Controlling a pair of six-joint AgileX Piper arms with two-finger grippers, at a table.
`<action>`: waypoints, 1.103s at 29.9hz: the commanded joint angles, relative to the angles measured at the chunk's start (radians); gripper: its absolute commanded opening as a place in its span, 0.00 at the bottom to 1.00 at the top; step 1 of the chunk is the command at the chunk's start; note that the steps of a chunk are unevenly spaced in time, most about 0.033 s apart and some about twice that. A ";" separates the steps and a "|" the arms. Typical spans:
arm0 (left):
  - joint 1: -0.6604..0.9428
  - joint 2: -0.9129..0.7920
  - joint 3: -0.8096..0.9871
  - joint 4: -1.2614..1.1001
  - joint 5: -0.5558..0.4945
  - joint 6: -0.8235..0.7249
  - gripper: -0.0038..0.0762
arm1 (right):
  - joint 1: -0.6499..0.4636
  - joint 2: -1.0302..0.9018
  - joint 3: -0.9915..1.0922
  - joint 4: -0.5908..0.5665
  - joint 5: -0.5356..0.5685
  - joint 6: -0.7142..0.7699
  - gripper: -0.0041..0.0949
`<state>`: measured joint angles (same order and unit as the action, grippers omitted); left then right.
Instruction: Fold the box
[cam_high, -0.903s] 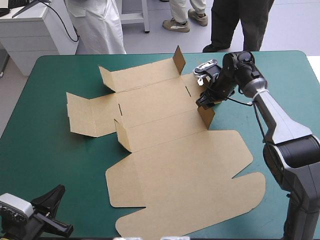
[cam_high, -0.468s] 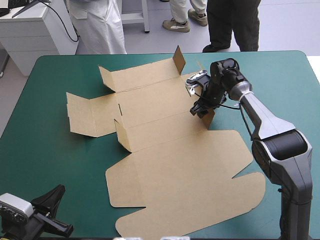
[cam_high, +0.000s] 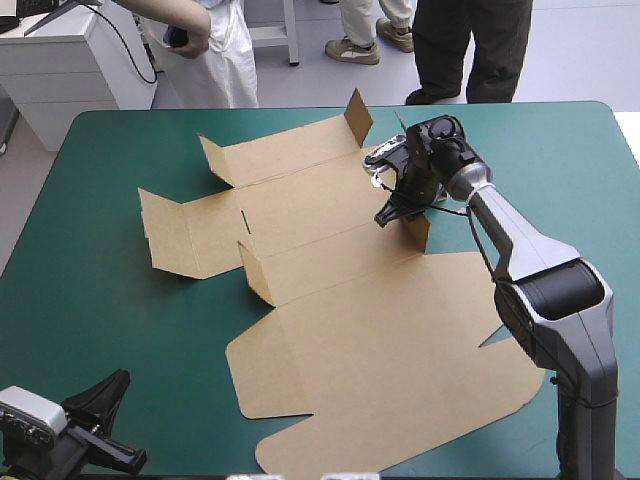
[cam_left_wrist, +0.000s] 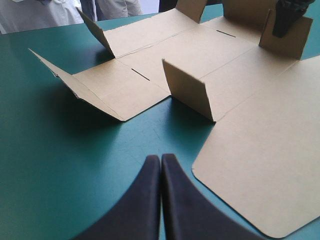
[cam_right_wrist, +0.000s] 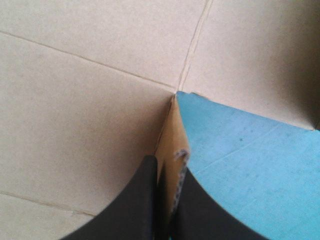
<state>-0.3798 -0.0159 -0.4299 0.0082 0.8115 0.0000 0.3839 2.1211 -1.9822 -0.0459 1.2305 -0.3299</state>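
The brown box (cam_high: 340, 340) lies mostly flat on the teal-green cover, its wide lid panel toward the near edge. Several small flaps stand up, one at the far edge (cam_high: 357, 118) and one at the middle (cam_left_wrist: 187, 90). My right gripper (cam_high: 392, 212) is shut on the short upright flap (cam_high: 418, 230) at the box's right end. In the right wrist view the flap's edge (cam_right_wrist: 175, 135) sits pinched between the black fingers (cam_right_wrist: 145, 200). My left gripper (cam_left_wrist: 160, 157) is shut and holds nothing. It hovers low by the table's near left corner (cam_high: 115, 385), short of the box.
Teal-green cover (cam_high: 90, 300) stretches left of the box to the table's left edge. A narrower strip (cam_high: 590, 190) runs along the right side, beyond my right arm. The lid's rounded corner (cam_high: 275, 460) reaches almost to the near edge.
My right gripper moved left onto the upright end flap and shut on it. The box slid and turned a little, its lid now nearer the near right corner. The left arm stayed still.
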 joint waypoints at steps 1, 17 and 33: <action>-0.003 -0.008 -0.022 -0.001 -0.079 0.000 0.04 | -0.003 -0.058 -0.032 -0.017 0.017 -0.019 0.02; -0.003 -0.008 -0.022 -0.001 -0.079 0.000 0.04 | -0.003 -0.058 -0.034 0.089 0.004 -0.640 0.02; -0.003 -0.008 -0.022 -0.001 -0.081 0.000 0.04 | -0.003 -0.042 -0.149 0.276 -0.104 -1.007 0.02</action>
<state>-0.3798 -0.0159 -0.4299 0.0082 0.8091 0.0000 0.3839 2.1235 -2.0726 0.1981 1.1741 -1.3092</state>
